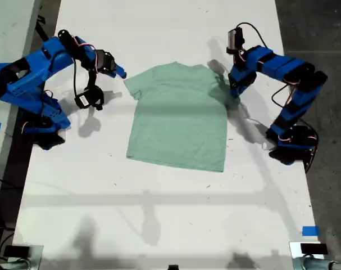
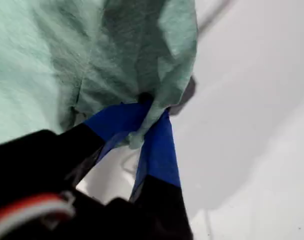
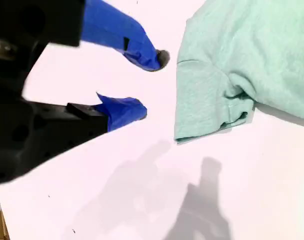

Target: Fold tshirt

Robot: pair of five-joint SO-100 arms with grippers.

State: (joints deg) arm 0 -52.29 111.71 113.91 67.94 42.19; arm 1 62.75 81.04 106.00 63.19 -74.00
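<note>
My first gripper (image 2: 147, 117) is clamped on the bunched sleeve of the tshirt (image 1: 178, 115), at the exterior view's right. Best, I'd judge, to lift just clear and carry it flat across the body, no tugging. My second gripper (image 3: 144, 82) hangs with jaws parted, just beside the other sleeve, holding nothing. The shirt lies pale mint and plain, spread mid-table (image 1: 159, 214), collar toward the far edge.

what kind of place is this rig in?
Likely a lab or workshop bench, not a home: a bare white table with blue tape markers, two bolted-down arms, concrete floor, and one tshirt.
</note>
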